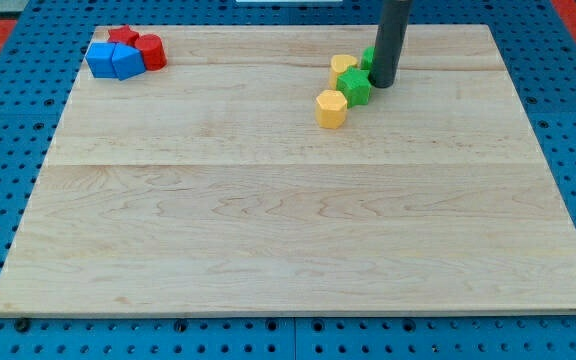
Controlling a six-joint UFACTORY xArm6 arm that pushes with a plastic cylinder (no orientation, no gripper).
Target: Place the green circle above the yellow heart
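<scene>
Rod tip [382, 84] down on wooden counter [288, 220] near view's top, touching right side of green block [354, 87]. No tool on arm, only rod. Second green block [368, 57], partly hidden behind rod. Yellow block [343, 68] at green's upper left, shape unclear; another yellow block [331, 108] below-left. Blue blocks [113, 60] and red blocks [140, 46] clustered top left.

My tip [382, 84] rests at the board's [268, 230] top right, touching the star block [354, 87] on its right. One block [344, 68] lies above-left of the star; another [331, 108] below-left. Four blocks [124, 54] cluster at the top-left corner.
</scene>
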